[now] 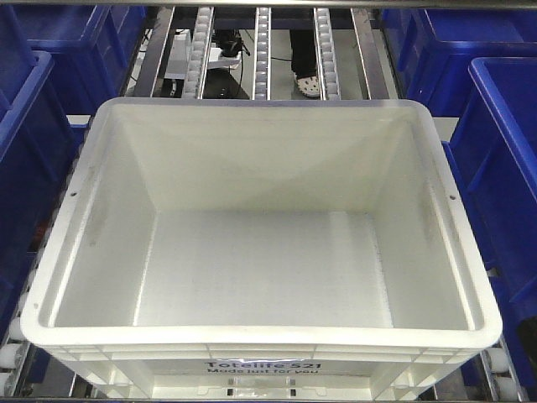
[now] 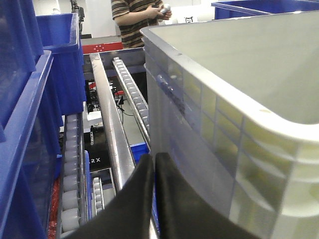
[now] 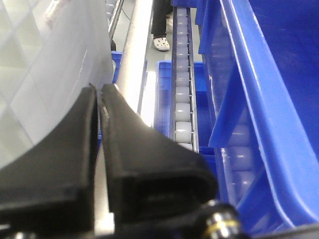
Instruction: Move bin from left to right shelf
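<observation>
The white bin (image 1: 268,159) stands empty on the roller shelf and fills the middle of the front view, with its black print on the near side. A bit of my right gripper shows at the right edge of that view. In the left wrist view my left gripper (image 2: 153,158) is shut with nothing between its black fingers. It sits low beside the bin's (image 2: 224,124) left outer wall, below the rim. In the right wrist view my right gripper (image 3: 98,89) is likewise shut and empty, close beside the bin's (image 3: 45,64) right outer wall.
Dark blue totes flank the bin at left (image 1: 25,168) and right (image 1: 503,151). Roller tracks (image 1: 262,50) and steel rails (image 2: 107,114) run away behind it. A person (image 2: 134,20) stands beyond the shelf. A blue tote (image 3: 269,99) is close to my right gripper.
</observation>
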`<state>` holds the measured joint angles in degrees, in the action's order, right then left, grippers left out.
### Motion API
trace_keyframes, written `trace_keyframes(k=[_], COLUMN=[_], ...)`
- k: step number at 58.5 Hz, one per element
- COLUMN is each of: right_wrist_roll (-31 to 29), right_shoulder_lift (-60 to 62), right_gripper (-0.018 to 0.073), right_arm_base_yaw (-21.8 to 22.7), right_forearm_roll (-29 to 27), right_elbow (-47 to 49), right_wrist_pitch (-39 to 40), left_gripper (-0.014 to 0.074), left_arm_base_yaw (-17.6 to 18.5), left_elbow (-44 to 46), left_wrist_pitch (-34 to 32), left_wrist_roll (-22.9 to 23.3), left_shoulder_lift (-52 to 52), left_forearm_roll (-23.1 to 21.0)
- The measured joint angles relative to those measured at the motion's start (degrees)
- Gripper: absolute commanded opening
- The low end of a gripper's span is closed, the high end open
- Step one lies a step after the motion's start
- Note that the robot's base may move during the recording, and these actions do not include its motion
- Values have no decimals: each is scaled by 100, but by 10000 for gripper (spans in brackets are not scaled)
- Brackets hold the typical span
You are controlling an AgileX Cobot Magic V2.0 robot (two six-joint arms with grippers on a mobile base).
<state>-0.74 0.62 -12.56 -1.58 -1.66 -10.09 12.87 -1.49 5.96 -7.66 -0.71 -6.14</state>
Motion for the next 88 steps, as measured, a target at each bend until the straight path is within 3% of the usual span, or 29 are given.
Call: trace_keyframes(k=[62, 72, 80, 88], right_wrist_roll=[2, -9, 74, 518], right_shoulder_lift=[0, 0, 0, 0], right_gripper=[-7, -7, -7, -7], right_arm_base_yaw=[0, 0, 0, 0], right_forearm_roll=[0, 36, -34, -427], right_elbow=[0, 0, 0, 8], right_wrist_pitch=[5, 239, 879, 1259], left_gripper=[-6, -6, -6, -6], left_arm_base_yaw=[0, 0, 0, 0], left_elbow=[0, 0, 0, 14], left_wrist_pitch=[-6, -596, -1239, -1303], left_wrist_roll=[0, -83, 297, 990], left_shoulder_lift=[0, 0, 0, 0], left_forearm_roll=[0, 33, -18, -24])
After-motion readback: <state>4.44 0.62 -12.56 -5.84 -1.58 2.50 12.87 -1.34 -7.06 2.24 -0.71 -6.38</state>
